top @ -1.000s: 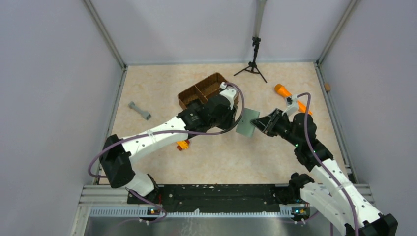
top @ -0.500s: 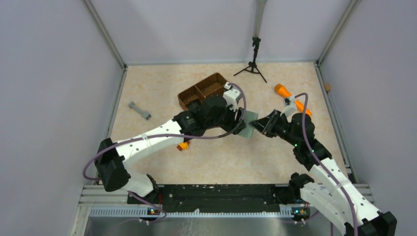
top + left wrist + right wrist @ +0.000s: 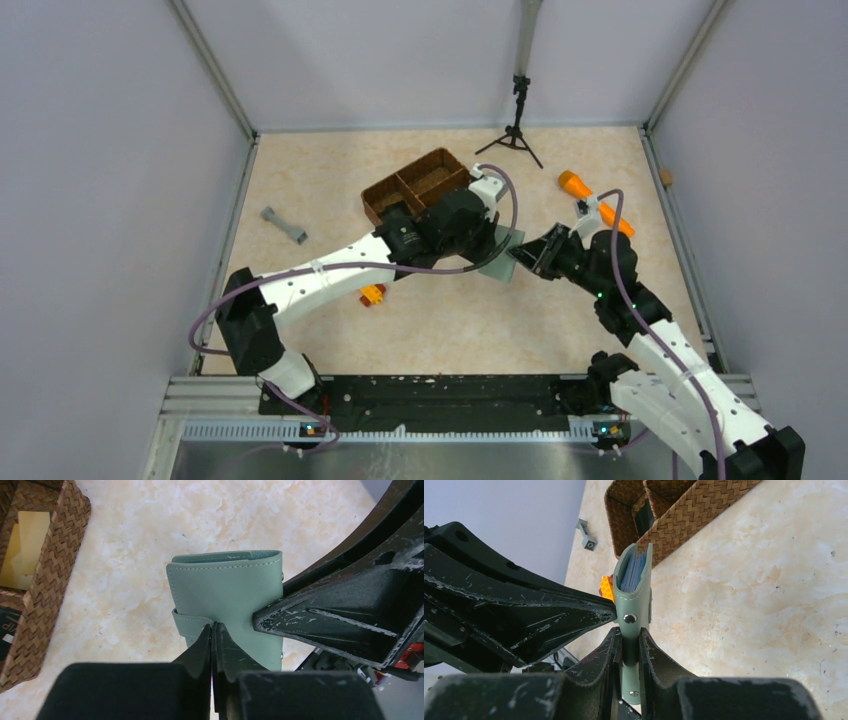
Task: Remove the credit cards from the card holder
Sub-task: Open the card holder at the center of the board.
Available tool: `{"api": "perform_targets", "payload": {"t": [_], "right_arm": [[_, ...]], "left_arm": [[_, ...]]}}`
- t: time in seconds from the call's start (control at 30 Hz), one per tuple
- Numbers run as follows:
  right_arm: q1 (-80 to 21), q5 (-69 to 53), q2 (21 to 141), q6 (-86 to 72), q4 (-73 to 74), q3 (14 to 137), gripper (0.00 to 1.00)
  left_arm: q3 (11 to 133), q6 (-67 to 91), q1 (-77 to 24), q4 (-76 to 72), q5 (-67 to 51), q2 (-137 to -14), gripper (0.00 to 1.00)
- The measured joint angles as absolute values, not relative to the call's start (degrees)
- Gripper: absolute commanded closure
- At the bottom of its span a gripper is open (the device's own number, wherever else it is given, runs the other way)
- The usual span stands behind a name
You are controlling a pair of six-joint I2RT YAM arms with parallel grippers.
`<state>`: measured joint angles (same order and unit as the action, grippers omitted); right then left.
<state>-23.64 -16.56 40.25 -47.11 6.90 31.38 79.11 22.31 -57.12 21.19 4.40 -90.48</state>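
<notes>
Only one gripper bites: right gripper (image 3: 629, 632) clamps the seemingly soft, light grey-green folding card holder (image 3: 225, 590) by its edge; left gripper (image 3: 214, 626) is shut, empty, by its floppy tab (image 3: 187, 622), the sensible hold.

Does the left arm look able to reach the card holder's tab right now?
Probably yes: the left tool is shut right at the tab, which faces it uncovered; the right tool clamps the card holder.

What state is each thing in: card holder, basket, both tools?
card holder: folded closed, held on edge
right tool: shut on card holder
left tool: shut, empty, by card holder's tab
basket: upright, yellowish piece inside
</notes>
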Motion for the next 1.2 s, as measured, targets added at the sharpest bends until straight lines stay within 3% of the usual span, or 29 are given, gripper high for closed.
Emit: {"api": "perform_targets", "payload": {"t": [0.43,0.83,0.97,1.17,1.2], "right_arm": [[-23.64,-15.84,40.27,-46.48,7.55,31.38,1.0],[-23.86,-14.63,40.16,-44.93,9.5,31.4,1.0],[-23.83,-14.61,40.16,-44.56,9.5,31.4,1.0],[-23.86,-14.79,40.16,-44.64,9.28,31.38,1.0],[-23.86,-14.92,40.18,-44.77,9.02,31.33,1.0]], "left_arm": [[79.59,24.14,-57.17,22.81,6.39,-90.54,1.0],[77.73,23.86,-55.57,29.26,17.89,-91.79,0.98],[74.0,24.1,-54.35,28.42,17.21,-90.72,0.71],[57.41,27.29,-47.13,19.55,6.92,-81.03,0.08],[54.85,27.46,-46.19,18.22,5.26,-78.91,0.03]]}}
